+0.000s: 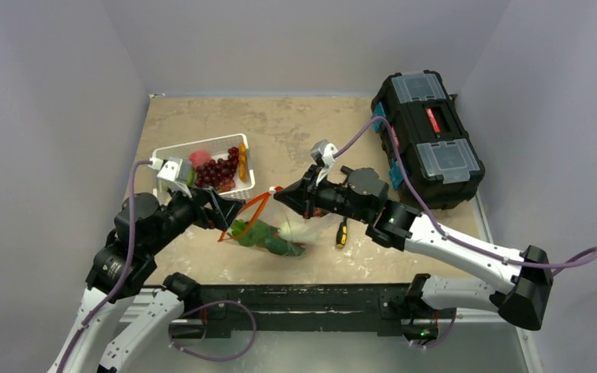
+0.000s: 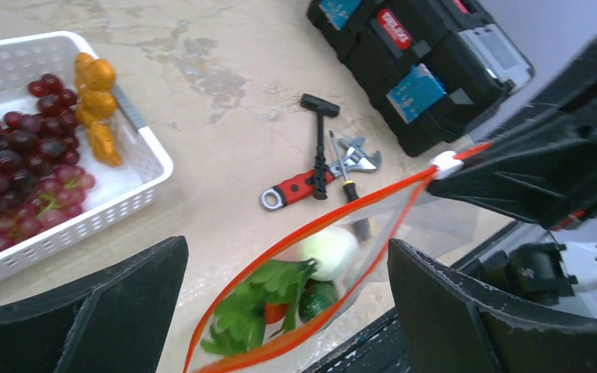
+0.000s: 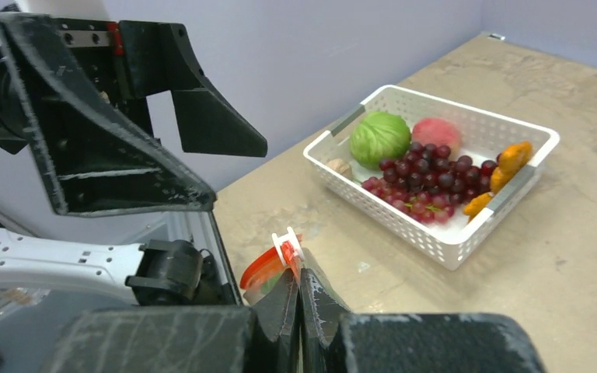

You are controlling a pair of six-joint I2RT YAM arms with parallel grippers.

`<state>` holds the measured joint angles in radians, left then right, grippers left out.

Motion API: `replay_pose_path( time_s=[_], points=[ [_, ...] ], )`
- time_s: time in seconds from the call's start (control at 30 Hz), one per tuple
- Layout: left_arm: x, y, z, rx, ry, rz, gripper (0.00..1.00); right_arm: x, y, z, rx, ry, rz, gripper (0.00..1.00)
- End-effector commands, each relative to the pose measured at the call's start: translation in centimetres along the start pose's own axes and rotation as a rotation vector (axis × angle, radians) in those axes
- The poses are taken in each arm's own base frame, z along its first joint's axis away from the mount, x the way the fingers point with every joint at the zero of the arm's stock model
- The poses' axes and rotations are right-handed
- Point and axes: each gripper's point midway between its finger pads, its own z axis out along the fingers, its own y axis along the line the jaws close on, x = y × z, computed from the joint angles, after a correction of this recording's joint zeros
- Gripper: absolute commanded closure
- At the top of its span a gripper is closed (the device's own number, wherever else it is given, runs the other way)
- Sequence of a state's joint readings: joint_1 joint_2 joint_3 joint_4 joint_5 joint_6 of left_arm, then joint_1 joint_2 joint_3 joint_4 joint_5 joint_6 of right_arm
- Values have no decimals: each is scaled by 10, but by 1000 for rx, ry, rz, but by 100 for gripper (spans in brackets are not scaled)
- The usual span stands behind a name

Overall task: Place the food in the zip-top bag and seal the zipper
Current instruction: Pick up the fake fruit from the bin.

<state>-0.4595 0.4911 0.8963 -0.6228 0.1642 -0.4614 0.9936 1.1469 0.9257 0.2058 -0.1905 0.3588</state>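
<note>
Beige table (image 1: 295, 124) | basket (image 1: 172, 151) held grapes (image 1: 219, 171), cabbage (image 3: 379, 137), peach (image 3: 436, 132), carrot (image 2: 95, 101) | bag (image 1: 280, 229) sat between arms, mouth open, held greens (image 2: 249, 303), cucumber (image 2: 316, 299) | right gripper (image 3: 298, 272) clamped on zipper (image 2: 342, 217) end | left gripper (image 1: 218, 208) fingers wide apart over bag

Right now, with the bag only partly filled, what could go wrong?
1. Only the right jaws pinch the zip-top bag, at one end of its zipper. The left jaws stand open, so the mouth might sag and the leafy greens could spill.
2. The grapes in the basket look bulky and may snag at the mouth.
3. The wrench lies close by and might get knocked.
</note>
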Motion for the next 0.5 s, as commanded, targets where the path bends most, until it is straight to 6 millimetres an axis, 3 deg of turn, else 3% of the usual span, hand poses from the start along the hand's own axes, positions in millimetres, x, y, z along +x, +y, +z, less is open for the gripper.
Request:
replay_pose_path(
  time_s=[0.0, 0.23, 0.47],
  points=[
    [9, 30, -2, -181, 53, -31, 0, -18, -12, -17, 84, -67, -76, 100],
    [18, 48, -1, -262, 51, -53, 0, -25, -15, -24, 112, -84, -95, 100],
    [28, 100, 9, -497, 181, -100, 0, -49, -50, -56, 357, -204, -80, 100]
  ],
)
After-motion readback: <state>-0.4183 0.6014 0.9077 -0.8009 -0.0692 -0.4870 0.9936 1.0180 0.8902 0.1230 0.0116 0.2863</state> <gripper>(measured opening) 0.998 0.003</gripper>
